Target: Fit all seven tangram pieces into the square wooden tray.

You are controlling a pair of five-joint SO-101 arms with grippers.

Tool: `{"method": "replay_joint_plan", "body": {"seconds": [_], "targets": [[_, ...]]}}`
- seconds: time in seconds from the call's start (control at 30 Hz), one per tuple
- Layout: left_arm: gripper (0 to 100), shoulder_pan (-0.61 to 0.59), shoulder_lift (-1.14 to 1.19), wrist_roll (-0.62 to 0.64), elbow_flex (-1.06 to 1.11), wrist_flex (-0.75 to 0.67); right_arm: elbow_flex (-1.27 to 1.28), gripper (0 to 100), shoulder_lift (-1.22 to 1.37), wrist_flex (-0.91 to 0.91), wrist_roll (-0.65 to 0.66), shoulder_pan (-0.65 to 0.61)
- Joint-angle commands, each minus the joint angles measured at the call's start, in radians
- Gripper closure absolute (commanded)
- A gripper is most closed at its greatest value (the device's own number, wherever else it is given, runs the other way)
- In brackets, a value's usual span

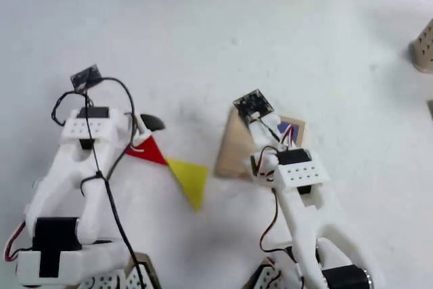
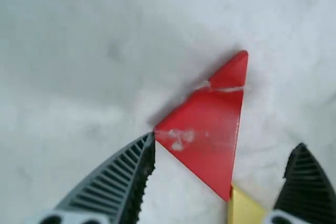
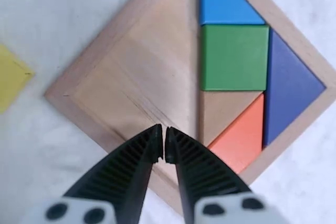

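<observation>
Two-arm workspace on a white table [image 1: 284, 38], seen from above and from both wrists. The square wooden tray [image 1: 232, 148] lies in front of the right arm, which partly covers it in the high view.

In the right wrist view, four pieces sit together in one half of the tray [image 3: 105, 40]: a light blue triangle [image 3: 223, 1], a green square [image 3: 234, 56], a dark blue triangle [image 3: 291, 85] and an orange parallelogram [image 3: 239, 139]. A tan patch between the green square and the orange parallelogram cannot be told apart as bare floor or an unpainted piece. The other half of the tray shows bare wood.

The right gripper [image 3: 163, 139] hangs over the tray's edge with its black ribbed fingers together and nothing between them.

Two pieces lie on the table between the arms, meeting at one corner: a red triangular piece [image 1: 149, 150] and a yellow triangular piece [image 1: 191, 178]. The yellow piece lies near the tray, apart from it.

The left gripper [image 2: 224, 144] straddles the red triangle [image 2: 207, 140] with its fingers wide apart. The grey finger [image 2: 118, 182] appears to touch one corner of the triangle. The black finger [image 2: 307, 182] stands well clear of the opposite edge. A tip of the yellow piece [image 2: 242, 209] shows between the fingers. A pale line crosses the red triangle near its far tip.
</observation>
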Motion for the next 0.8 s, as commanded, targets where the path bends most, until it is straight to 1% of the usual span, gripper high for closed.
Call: {"method": "replay_joint_plan", "body": {"seconds": [0.0,0.07,0.17,0.27,0.7,0.77], "targets": [[62,-0.002,-0.019,0.012,0.015,-0.055,-0.006,97.8,-0.027,0.010,0.012,-0.007],[62,-0.001,0.021,0.011,0.011,-0.077,-0.006,97.8,-0.027,0.012,0.012,-0.007],[62,-0.004,0.093,-0.043,-0.035,-0.071,-0.006,97.8,-0.027,0.012,0.012,-0.007],[62,-0.008,0.139,-0.054,-0.071,-0.063,-0.006,97.8,-0.027,0.013,0.012,-0.007],[62,-0.002,0.150,-0.060,-0.081,-0.058,-0.006,97.8,-0.027,0.015,0.012,-0.005],[62,-0.001,0.150,-0.087,-0.081,-0.058,-0.005,97.8,-0.027,0.015,0.012,-0.005]]}}
